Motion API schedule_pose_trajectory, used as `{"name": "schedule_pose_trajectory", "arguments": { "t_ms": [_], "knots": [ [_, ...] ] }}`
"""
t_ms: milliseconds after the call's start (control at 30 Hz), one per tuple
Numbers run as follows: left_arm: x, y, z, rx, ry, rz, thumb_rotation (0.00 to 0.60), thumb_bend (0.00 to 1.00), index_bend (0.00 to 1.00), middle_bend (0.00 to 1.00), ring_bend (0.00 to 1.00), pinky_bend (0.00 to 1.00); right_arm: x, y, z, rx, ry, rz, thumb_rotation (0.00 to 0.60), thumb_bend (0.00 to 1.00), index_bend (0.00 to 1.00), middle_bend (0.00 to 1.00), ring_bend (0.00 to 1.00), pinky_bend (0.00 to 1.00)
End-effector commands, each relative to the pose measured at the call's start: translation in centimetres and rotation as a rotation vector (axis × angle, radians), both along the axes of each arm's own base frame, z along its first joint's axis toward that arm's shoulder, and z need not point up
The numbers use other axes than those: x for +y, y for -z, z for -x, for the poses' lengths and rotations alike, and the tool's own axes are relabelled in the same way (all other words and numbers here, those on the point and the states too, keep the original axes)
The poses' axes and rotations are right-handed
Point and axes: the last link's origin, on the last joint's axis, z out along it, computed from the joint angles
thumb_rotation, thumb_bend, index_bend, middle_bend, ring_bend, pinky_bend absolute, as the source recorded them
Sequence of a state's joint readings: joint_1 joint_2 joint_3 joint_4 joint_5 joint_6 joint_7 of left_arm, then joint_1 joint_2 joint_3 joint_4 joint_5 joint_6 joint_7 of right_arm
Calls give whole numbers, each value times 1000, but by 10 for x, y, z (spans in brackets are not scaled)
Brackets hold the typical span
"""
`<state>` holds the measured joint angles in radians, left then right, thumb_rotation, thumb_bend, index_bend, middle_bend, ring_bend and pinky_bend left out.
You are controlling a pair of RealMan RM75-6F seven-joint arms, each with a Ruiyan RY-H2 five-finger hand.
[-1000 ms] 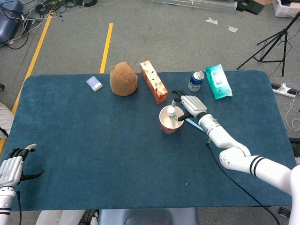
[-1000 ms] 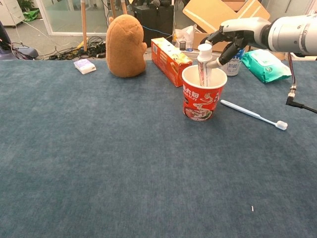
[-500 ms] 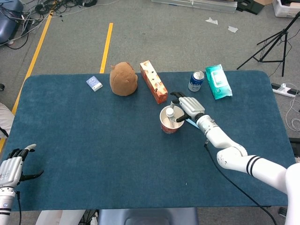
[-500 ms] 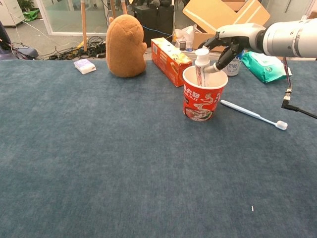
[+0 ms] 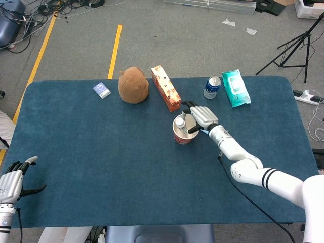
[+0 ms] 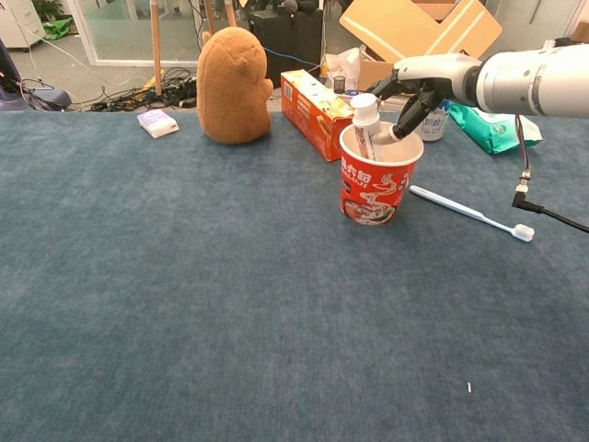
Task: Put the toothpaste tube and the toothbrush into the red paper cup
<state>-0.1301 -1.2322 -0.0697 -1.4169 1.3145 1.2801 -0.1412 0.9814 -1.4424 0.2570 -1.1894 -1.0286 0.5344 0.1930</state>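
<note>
The red paper cup [image 6: 377, 180] [image 5: 182, 133] stands right of the table's middle. A white toothpaste tube [image 6: 364, 123] [image 5: 180, 123] stands in it, cap up, leaning left. My right hand [image 6: 416, 85] [image 5: 199, 117] hovers over the cup's far right rim and pinches the tube near its top. The white toothbrush [image 6: 469, 213] lies flat on the cloth just right of the cup; in the head view my right arm hides most of it. My left hand [image 5: 11, 183] hovers at the table's near left edge, fingers apart and holding nothing.
Along the far side stand a brown plush toy [image 5: 133, 85], an orange carton [image 5: 166, 88] close behind the cup, a drink can [image 5: 211, 87], a green wipes pack [image 5: 236, 88] and a small blue-white box [image 5: 102, 90]. The blue cloth table [image 5: 101, 162] spreads in front.
My right hand has shifted slightly left over the cup. The tube has sunk a little lower and now leans left. The left hand and toothbrush have not moved.
</note>
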Motion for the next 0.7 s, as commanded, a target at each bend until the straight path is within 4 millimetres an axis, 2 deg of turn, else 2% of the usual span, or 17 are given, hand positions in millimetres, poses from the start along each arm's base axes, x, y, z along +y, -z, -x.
{"name": "schedule_pose_trajectory", "arguments": {
  "t_ms": [33, 700],
  "knots": [
    [0, 0, 0, 0, 0, 0, 600, 26, 168, 286, 217, 125, 0, 1, -1, 2, -1, -2, 600, 210, 688, 105, 0, 328],
    [-2, 0, 1, -4, -6, -2, 600, 27, 168, 288, 217, 125, 0, 9, 0, 10, 6, -24, 600, 205, 687, 105, 0, 326]
  ]
}}
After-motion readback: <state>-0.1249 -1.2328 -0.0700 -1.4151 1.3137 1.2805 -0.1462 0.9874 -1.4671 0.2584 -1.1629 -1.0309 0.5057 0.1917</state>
